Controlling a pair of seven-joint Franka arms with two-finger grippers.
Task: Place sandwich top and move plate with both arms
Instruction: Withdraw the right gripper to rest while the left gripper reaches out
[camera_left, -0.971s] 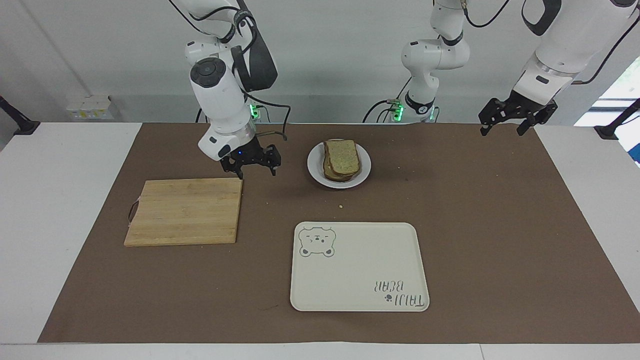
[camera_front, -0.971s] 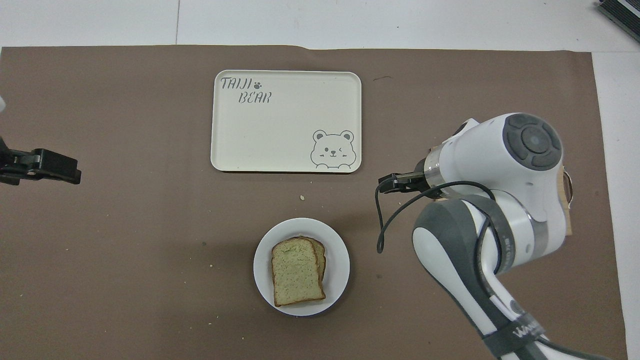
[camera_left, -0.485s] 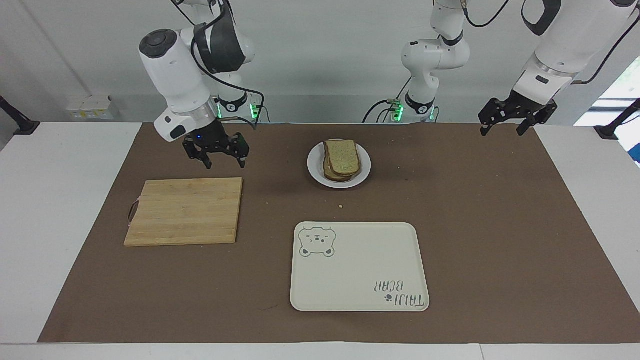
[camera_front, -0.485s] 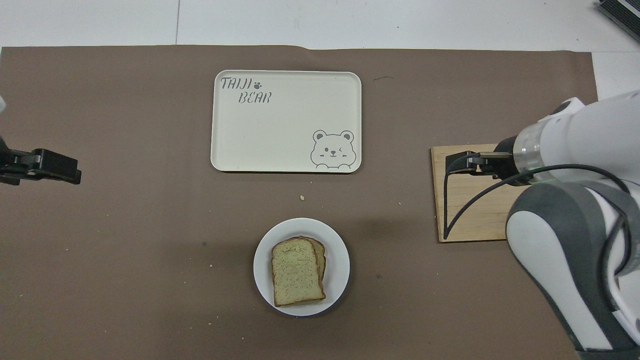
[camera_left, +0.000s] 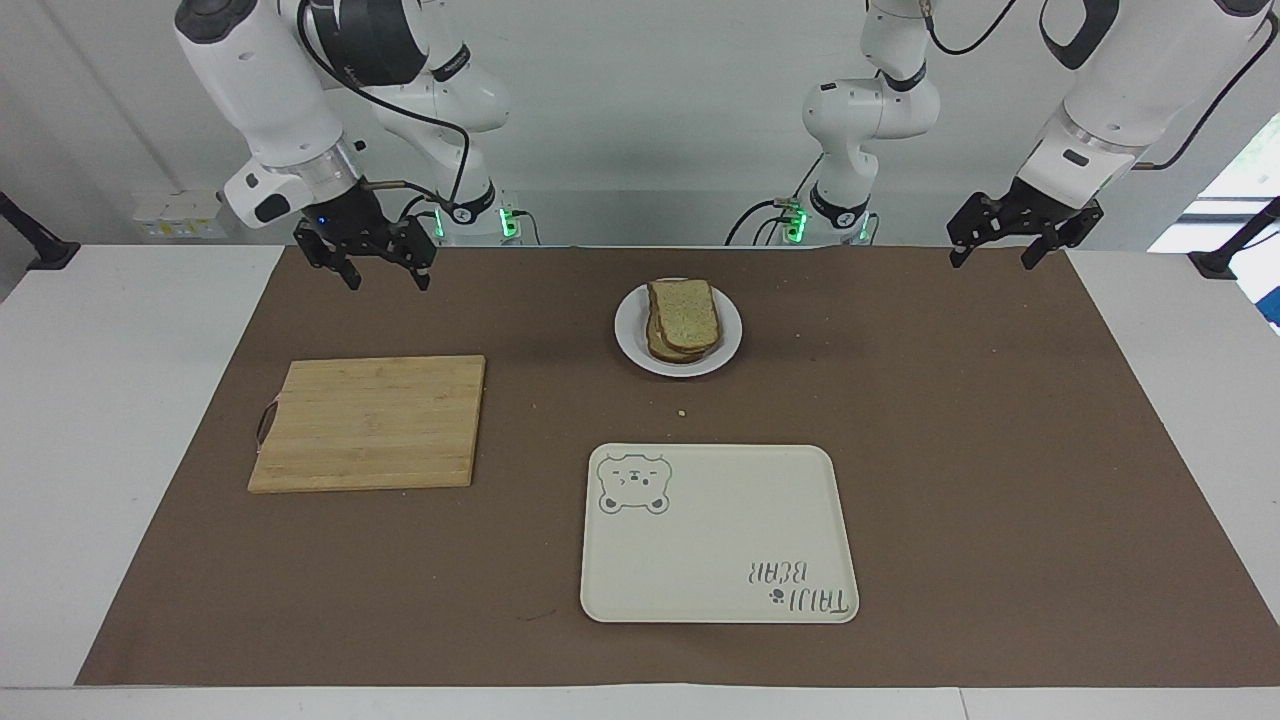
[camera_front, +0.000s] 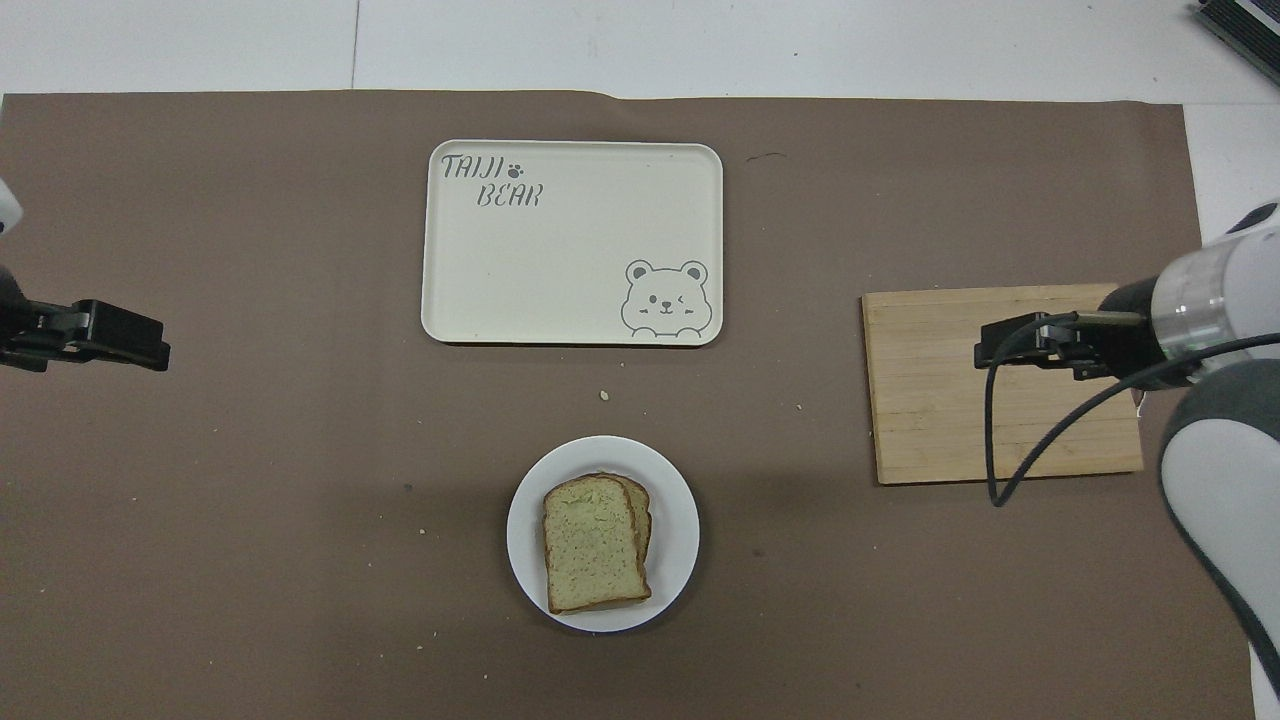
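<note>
Sandwich top is sitting on the stack on the plate, so placing looks done, plate move pending, while left gripper and right gripper are hanging open, holding nothing.

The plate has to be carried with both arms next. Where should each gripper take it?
Probably the plate at its bare rim, one gripper from each arm's end of the table: the sandwich top covers the middle, leaving white edge free there. Jaws would pinch the shallow rim.
</note>
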